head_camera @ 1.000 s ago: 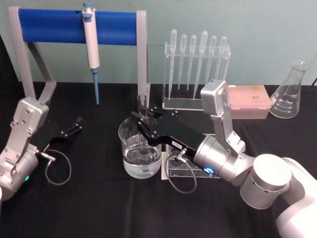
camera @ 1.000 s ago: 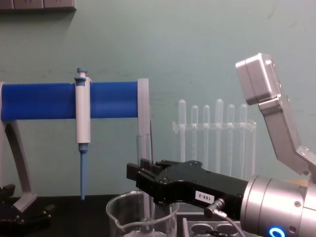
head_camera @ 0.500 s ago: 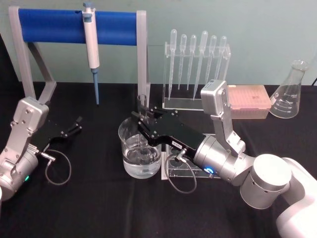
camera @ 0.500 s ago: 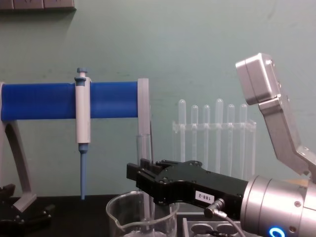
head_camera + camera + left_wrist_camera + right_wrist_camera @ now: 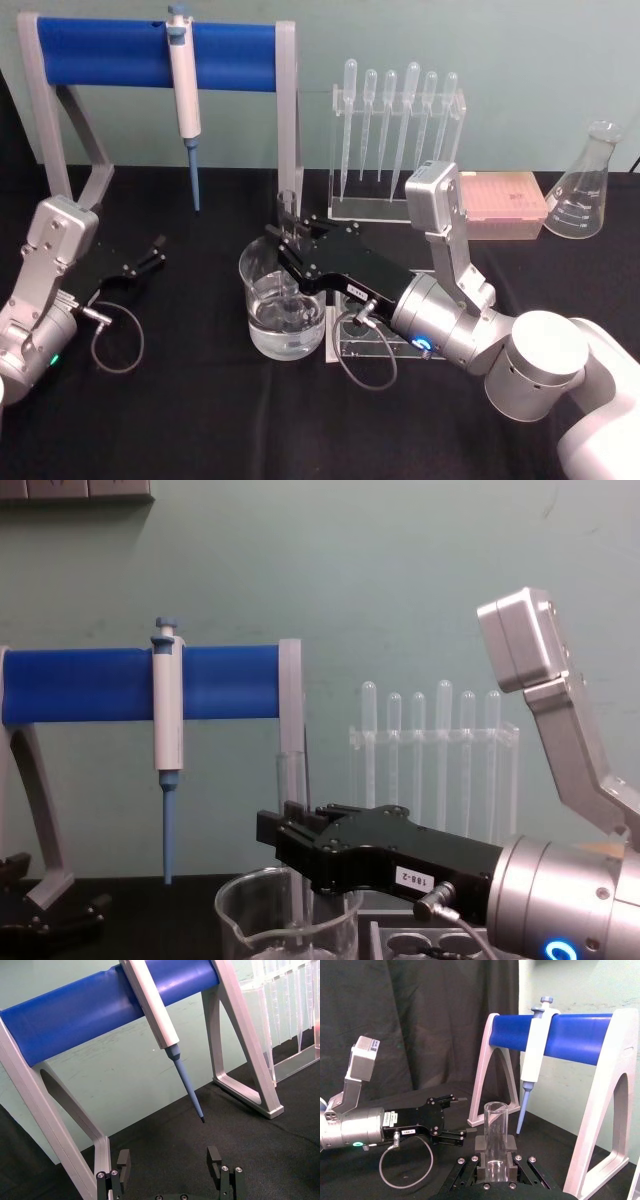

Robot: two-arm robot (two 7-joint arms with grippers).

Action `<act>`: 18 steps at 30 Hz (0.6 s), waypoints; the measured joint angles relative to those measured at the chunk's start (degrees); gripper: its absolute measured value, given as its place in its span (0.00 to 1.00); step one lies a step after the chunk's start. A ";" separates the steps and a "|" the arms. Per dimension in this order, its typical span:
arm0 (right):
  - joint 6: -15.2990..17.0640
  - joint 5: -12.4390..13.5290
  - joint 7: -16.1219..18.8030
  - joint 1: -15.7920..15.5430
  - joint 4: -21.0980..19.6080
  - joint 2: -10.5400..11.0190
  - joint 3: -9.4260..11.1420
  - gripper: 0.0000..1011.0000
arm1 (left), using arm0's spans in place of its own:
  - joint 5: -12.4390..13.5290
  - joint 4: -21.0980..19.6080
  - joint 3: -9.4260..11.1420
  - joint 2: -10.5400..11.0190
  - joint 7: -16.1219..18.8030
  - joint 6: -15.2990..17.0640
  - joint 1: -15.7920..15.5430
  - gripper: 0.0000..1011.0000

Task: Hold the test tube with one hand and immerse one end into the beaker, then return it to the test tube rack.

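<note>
My right gripper [image 5: 285,243] is shut on the test tube [image 5: 287,208], a clear glass tube held upright over the beaker [image 5: 262,335]. The tube's lower part reaches down inside the beaker, which holds water; the gripper body hides where the tip ends. From the chest, the tube [image 5: 290,780] rises above the black fingers and drops behind the beaker's rim [image 5: 250,885]. The right wrist view shows the tube [image 5: 495,1135] clamped between the pads. My left gripper [image 5: 152,253] is parked open at the table's left, with the jaws [image 5: 169,1159] spread and nothing between them.
A blue-barred stand [image 5: 110,50] holding a blue-tipped pipettor [image 5: 184,90] spans the back left. A clear rack of plastic pipettes [image 5: 395,130], a pink tip box [image 5: 505,200] and a conical flask [image 5: 585,185] line the back right. A clear tube holder [image 5: 360,340] sits under my right arm.
</note>
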 joint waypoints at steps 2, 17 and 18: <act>0.00 0.00 0.00 0.00 0.00 0.00 0.00 0.22 | 0.00 0.00 0.00 0.00 0.00 0.00 0.00 0.99; 0.00 0.00 0.00 0.00 0.00 0.00 0.00 0.22 | 0.00 0.00 0.00 0.00 0.00 0.00 0.00 0.99; 0.00 0.00 0.00 0.00 0.00 0.00 0.00 0.22 | 0.00 0.00 0.00 0.00 0.00 0.00 0.00 0.99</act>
